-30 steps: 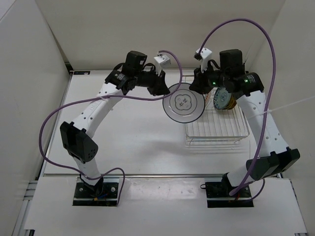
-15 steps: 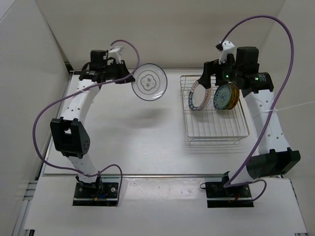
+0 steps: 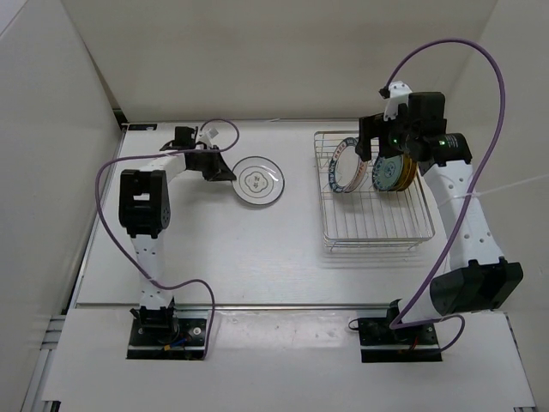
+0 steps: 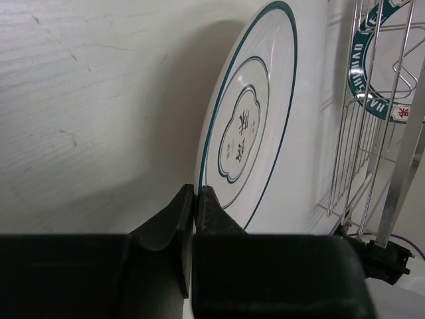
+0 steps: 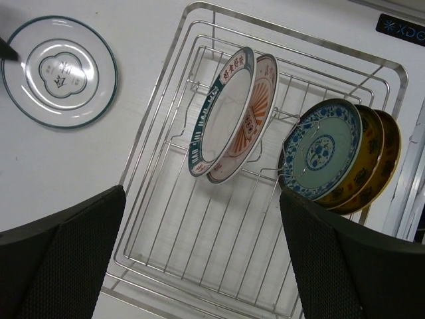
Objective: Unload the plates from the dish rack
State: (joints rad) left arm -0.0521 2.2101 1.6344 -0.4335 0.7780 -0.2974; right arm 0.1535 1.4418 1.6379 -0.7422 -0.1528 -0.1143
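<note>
The ringed plate, laid on the surface at nine o'clock of the dish rack, is pinched at its rim by the left gripper and should be released without dragging; the right gripper is held wide open, empty.

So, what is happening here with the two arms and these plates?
The robot is unloading plates from the dish rack. The left gripper has its jaws shut on the rim of a white ringed plate, which lies on the table to the left of the rack. The right gripper hovers above the rack, jaws open, holding nothing. Five plates stand in the rack: two white plates and three coloured plates.
</note>
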